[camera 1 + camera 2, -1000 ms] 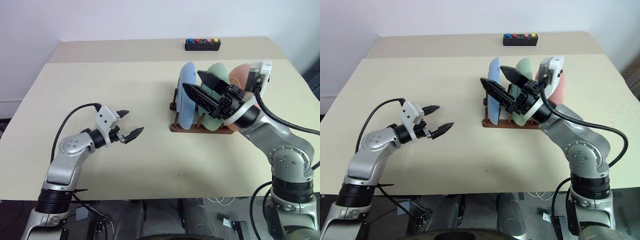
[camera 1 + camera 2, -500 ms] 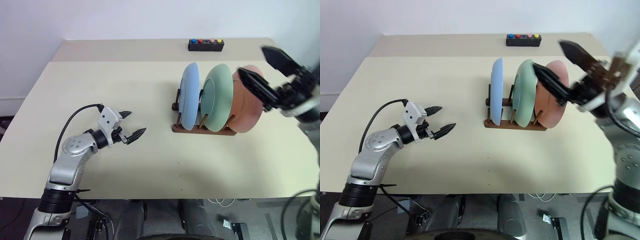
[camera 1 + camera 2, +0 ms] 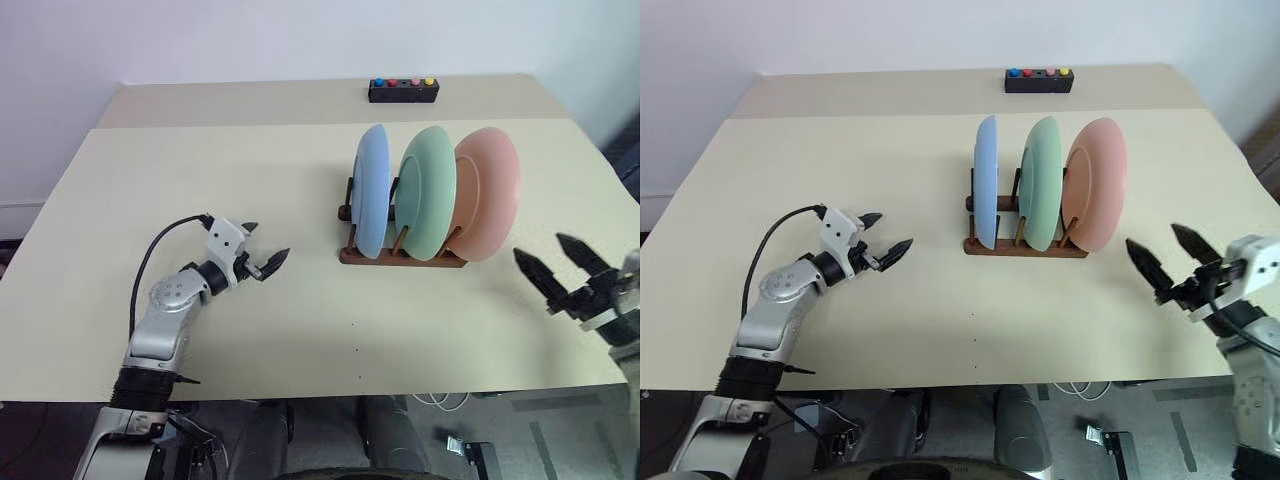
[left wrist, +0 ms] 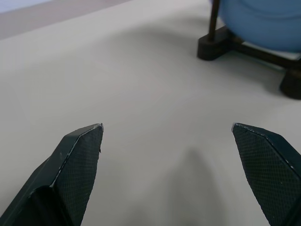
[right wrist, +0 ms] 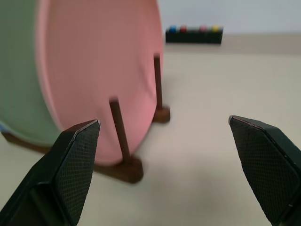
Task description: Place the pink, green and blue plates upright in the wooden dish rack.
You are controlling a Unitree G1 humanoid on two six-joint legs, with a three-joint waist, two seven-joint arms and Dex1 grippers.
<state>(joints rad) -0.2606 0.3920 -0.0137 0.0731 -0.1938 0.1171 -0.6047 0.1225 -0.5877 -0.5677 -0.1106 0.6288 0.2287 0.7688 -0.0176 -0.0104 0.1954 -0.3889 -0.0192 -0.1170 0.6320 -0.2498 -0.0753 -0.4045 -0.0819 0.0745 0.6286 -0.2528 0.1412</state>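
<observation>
Wooden dish rack (image 3: pixel 400 255) right of table (image 3: pixel 200 180) centre holds blue plate (image 3: pixel 371 190), green plate (image 3: pixel 428 190), pink plate (image 3: pixel 487 190) upright. Left gripper (image 3: pixel 264 262) fingers apart over bare tabletop, well left of rack. Right gripper (image 3: pixel 560 270) fingers apart near the table's right front edge, just off the pink plate.

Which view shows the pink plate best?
The left eye view: the pink plate stands whole and upright in the wooden dish rack. The right eye view shows the same; the right wrist view shows it close, cropped, behind a peg.
</observation>
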